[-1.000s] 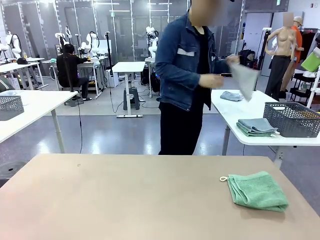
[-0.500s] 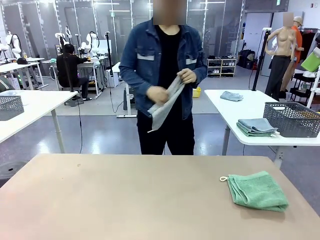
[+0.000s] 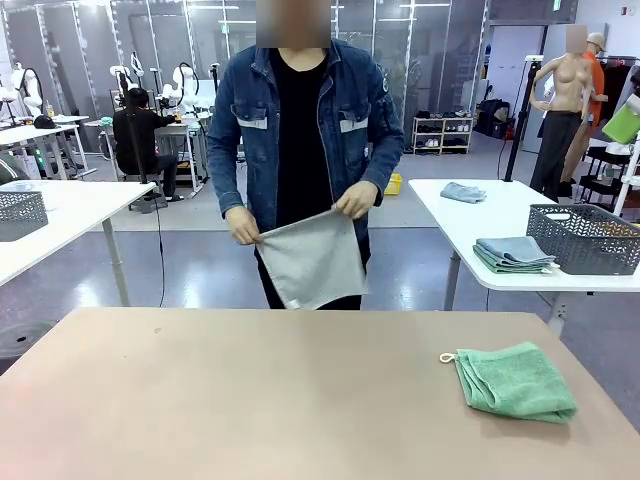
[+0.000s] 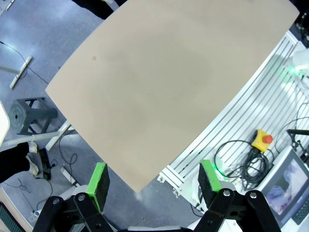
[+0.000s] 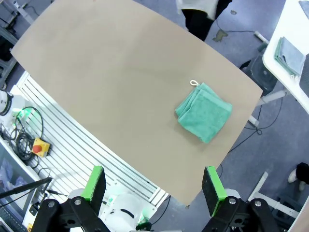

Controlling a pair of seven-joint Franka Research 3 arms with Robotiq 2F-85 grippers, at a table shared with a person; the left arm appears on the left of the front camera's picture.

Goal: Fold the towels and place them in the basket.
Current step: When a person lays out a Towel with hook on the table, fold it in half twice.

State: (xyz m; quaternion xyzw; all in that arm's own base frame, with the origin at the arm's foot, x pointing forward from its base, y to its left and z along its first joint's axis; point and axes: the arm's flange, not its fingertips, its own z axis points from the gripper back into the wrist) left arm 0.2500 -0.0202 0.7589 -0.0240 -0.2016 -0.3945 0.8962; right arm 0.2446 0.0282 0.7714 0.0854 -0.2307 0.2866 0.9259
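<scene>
A mint green towel point(image 3: 515, 380) with a white corner loop lies folded on the tan table point(image 3: 250, 400) at the right. From above, the right wrist view has the green towel point(image 5: 203, 112) near the table's far right corner. A person at the far edge holds a grey towel point(image 3: 312, 258) spread between both hands, above the table edge. A dark grey mesh basket point(image 3: 585, 238) stands on a white side table at the right. My left gripper point(image 4: 154, 182) hangs open high over bare table point(image 4: 159, 82). My right gripper point(image 5: 153, 186) is open too, holding nothing, well short of the green towel.
Folded grey and green cloths point(image 3: 514, 253) are stacked beside the basket on the white side table point(image 3: 470, 215), with another grey cloth point(image 3: 463, 192) farther back. A second mesh basket point(image 3: 20, 213) sits on a white table at the left. An emergency stop button point(image 4: 264, 139) and cables lie by the rails.
The person has turned from the side table to face my table and spread the grey towel out flat between both hands. The green towel has not moved.
</scene>
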